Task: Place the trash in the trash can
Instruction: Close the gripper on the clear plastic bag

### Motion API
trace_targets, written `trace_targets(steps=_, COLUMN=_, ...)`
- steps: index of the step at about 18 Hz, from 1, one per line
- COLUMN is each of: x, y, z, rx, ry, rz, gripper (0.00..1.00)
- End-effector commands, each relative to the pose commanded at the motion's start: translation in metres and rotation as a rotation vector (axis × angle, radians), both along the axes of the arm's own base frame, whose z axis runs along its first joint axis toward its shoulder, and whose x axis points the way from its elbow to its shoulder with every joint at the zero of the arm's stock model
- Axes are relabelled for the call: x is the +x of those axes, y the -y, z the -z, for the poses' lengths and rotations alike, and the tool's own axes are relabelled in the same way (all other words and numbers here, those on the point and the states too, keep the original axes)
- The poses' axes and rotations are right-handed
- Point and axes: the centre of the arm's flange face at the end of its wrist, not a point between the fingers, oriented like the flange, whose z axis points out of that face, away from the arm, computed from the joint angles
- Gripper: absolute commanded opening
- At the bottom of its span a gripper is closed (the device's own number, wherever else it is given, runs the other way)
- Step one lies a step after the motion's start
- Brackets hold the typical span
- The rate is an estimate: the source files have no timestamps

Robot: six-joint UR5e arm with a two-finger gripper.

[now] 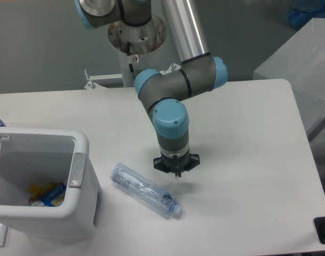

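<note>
A crushed clear bottle [145,190] with a bluish tint lies diagonally on the white table, its pale cap toward the front right. My gripper [176,170] points straight down just right of the bottle's middle, low over the table. Its fingers are closed together on the crumpled transparent wrapper [177,178]; only a faint bit shows under the tips. The white trash can [79,170] stands at the front left, open side up, well left of my gripper.
Yellow and blue items [46,193] lie at the bottom of the can. The arm's base [136,32] rises behind the table. A grey block [301,58] stands off the table's right edge.
</note>
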Motion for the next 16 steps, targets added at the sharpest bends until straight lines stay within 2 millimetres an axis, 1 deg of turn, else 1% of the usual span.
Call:
trace_targets(steps=3, x=0.000, y=0.008, z=-0.013, rx=0.015, ry=-0.007, rz=0.001, gripper=0.06)
trace_targets(steps=6, x=0.001, y=0.012, z=-0.036, rx=0.054, ry=-0.021, rz=0.005, gripper=0.06)
trace_targets(steps=9, x=-0.005, y=0.018, z=-0.075, rx=0.168, ry=-0.014, rz=-0.009, gripper=0.06)
trace_targets(steps=13, x=-0.018, y=0.034, z=-0.138, rx=0.358, ry=-0.002, rz=-0.032, gripper=0.06)
trace_targets(steps=14, x=-0.020, y=0.036, z=-0.154, rx=0.410, ry=-0.001, rz=-0.031, gripper=0.06)
trace_targets(steps=16, x=-0.031, y=0.039, z=-0.189, rx=0.498, ry=-0.011, rz=-0.040, gripper=0.06)
